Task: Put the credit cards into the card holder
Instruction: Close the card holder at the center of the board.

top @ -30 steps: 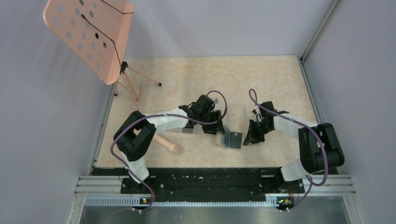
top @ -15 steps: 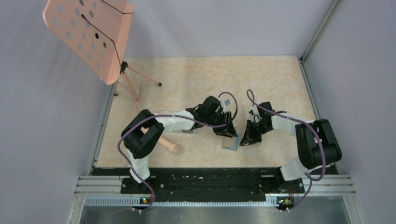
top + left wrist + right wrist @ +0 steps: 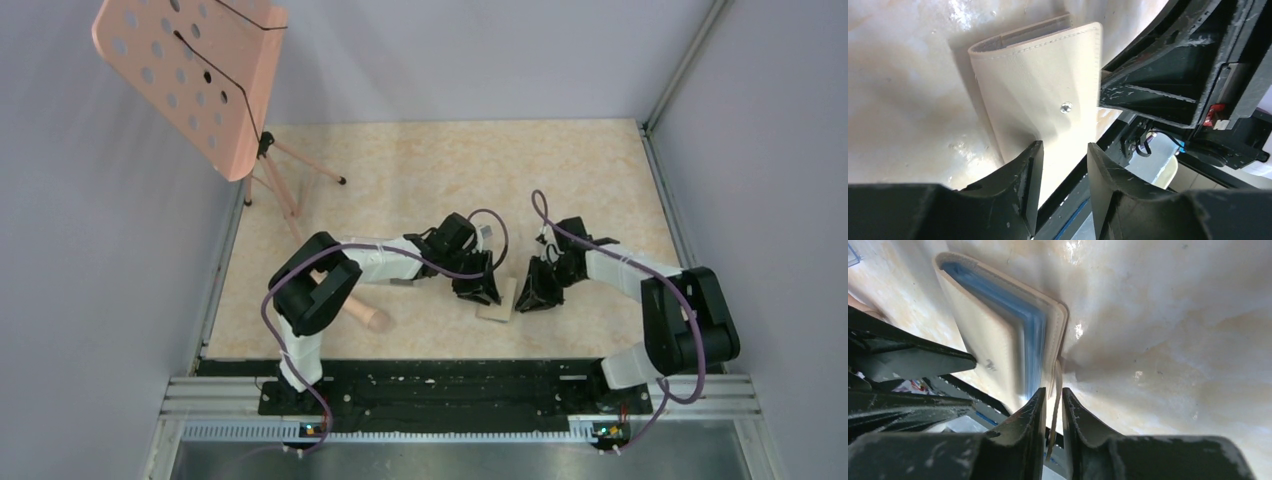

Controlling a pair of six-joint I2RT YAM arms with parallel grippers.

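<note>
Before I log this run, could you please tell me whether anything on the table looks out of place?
The tan stitched bifold card holder lies slanted on the marbled table, folded, with a thin tan strap running between the fingers of the right pincer. Blue layers show inside it in the right wrist view.

One card holder (image 3: 497,303); two pincers: left pincer (image 3: 485,294), right pincer (image 3: 528,297); one pink stand (image 3: 190,70).

We find the card holder (image 3: 497,302) on the table (image 3: 420,170), near-centre, left fingers (image 3: 1018,195) over it, right fingers (image 3: 1023,435) just right.
</note>
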